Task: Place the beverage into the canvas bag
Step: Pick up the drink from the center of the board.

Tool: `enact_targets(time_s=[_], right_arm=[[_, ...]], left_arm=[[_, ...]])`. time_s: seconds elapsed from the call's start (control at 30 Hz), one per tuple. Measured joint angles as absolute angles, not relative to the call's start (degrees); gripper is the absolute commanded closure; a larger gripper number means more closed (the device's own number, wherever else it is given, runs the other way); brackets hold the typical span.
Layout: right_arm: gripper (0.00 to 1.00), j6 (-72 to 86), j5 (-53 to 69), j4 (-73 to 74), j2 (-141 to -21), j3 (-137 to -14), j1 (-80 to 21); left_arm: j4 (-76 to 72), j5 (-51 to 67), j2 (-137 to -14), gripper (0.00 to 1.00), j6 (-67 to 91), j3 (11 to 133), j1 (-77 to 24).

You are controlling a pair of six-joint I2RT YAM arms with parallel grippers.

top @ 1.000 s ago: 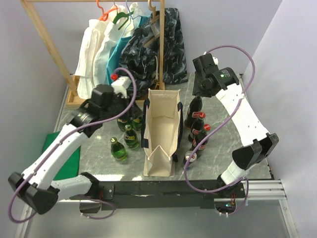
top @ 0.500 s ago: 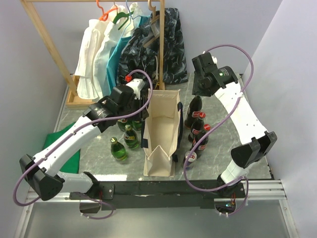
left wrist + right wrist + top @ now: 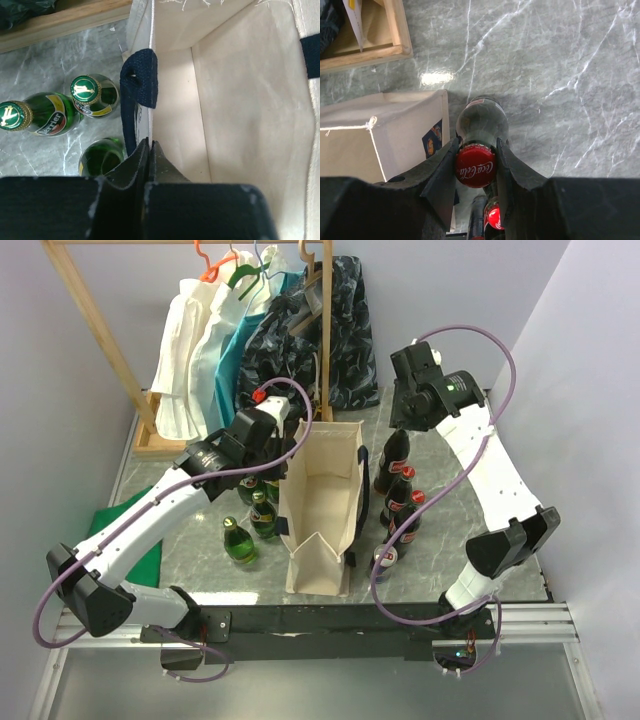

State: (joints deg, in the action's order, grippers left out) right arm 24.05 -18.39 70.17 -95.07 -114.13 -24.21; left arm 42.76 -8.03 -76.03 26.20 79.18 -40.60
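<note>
White arms, black joints, purple cables

My left fingers and right fingers are matt black plastic, a little scuffed. The canvas bag is coarse cream cloth, matt, with a dark navy woven handle. The green bottles are glossy glass. The cola bottle is dark and shiny, its red cap smooth. The bench looks like polished grey marble. The rack base at its far edge is bare wood.
</note>
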Motion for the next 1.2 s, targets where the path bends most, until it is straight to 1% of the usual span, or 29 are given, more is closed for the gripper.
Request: enact_targets(time_s=[0.17,0.47,0.83,1.07,1.2], right_arm=[[1.00,23.3,-18.4,71.3,-95.1,-116.8,-24.1],[1.00,21.6,-18.7,73.4,-95.1,-126.0,-24.1],[1.00,21.4,-18.5,75.0,-95.1,-128.1,-24.1],[1.00,21.4,-18.1,77.2,-95.0,-134.7,-24.1],[1.00,21.4,-17.3,76.9,-94.7,-135.7,-24.1]], left_arm=[[42.9,-8.4,-76.1,0.99,26.3,79.4,-40.6],[43.2,-8.8,-76.1,0.99,27.2,79.6,-40.8],[42.0,-8.8,-76.1,0.99,32.4,79.0,-41.1],[41.1,-8.9,-76.7,0.99,35.9,79.0,-41.1],[40.9,-8.9,-76.7,0.99,37.5,79.0,-41.1]])
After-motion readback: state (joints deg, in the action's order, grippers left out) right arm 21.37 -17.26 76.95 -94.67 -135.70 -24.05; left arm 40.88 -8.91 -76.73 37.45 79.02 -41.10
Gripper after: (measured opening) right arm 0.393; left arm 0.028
